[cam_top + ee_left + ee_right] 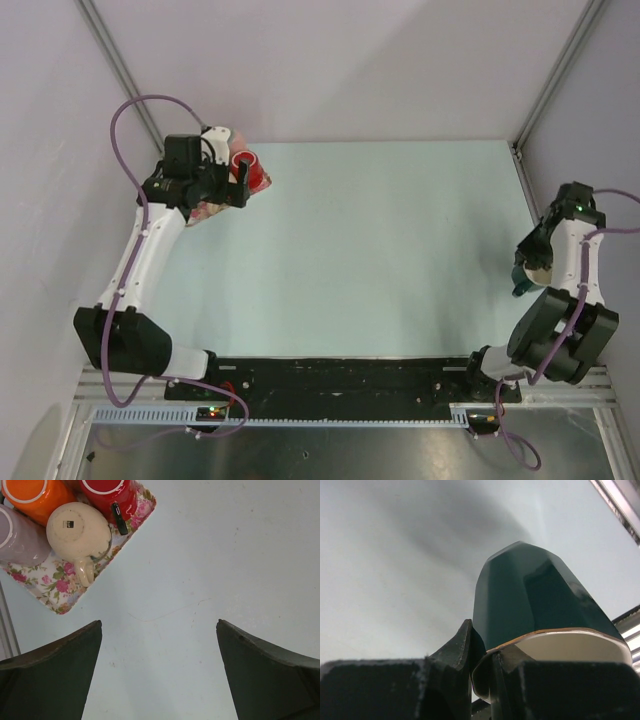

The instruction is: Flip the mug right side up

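My right gripper [481, 647] is shut on the rim of a dark green mug [535, 595] with a cream inside; one finger is outside the wall, the other inside. In the top view the right gripper [533, 262] holds the mug [521, 284] near the table's right edge, with its cream inside showing from above. My left gripper [159, 625] is open and empty over bare table, next to a floral tray [55, 592]. On the tray a cream mug [77, 530] stands upside down, handle toward the camera.
The floral tray [205, 212] sits at the far left corner and also holds an orange mug [35, 495], a red mug [107, 492] and a lilac mug [17, 537]. Frame posts stand at the back corners. A black rail [350, 375] runs along the near edge.
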Robot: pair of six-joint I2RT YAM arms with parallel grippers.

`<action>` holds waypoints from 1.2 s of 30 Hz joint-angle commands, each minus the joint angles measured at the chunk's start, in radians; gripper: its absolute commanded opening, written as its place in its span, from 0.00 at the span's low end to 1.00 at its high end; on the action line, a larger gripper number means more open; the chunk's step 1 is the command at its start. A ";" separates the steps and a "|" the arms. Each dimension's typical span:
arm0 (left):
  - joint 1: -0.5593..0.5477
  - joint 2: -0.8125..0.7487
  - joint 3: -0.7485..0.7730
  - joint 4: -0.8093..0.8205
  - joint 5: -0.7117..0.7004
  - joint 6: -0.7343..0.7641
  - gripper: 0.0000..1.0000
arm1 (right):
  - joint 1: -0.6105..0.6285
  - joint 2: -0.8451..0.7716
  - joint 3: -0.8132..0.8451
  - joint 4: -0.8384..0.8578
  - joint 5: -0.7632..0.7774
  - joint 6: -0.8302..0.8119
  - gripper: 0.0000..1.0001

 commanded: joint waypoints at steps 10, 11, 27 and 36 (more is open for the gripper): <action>0.002 -0.067 -0.007 0.006 -0.065 0.082 1.00 | -0.108 0.142 -0.106 0.082 -0.130 -0.050 0.01; 0.003 -0.068 -0.009 0.007 -0.068 0.087 1.00 | -0.108 0.145 -0.107 0.082 -0.123 -0.052 0.08; 0.176 0.244 0.121 0.010 -0.100 0.324 0.89 | 0.036 0.008 0.098 -0.069 0.062 -0.081 0.99; 0.201 0.594 0.336 0.007 -0.149 0.384 0.71 | 0.171 -0.104 0.186 -0.094 0.052 -0.088 1.00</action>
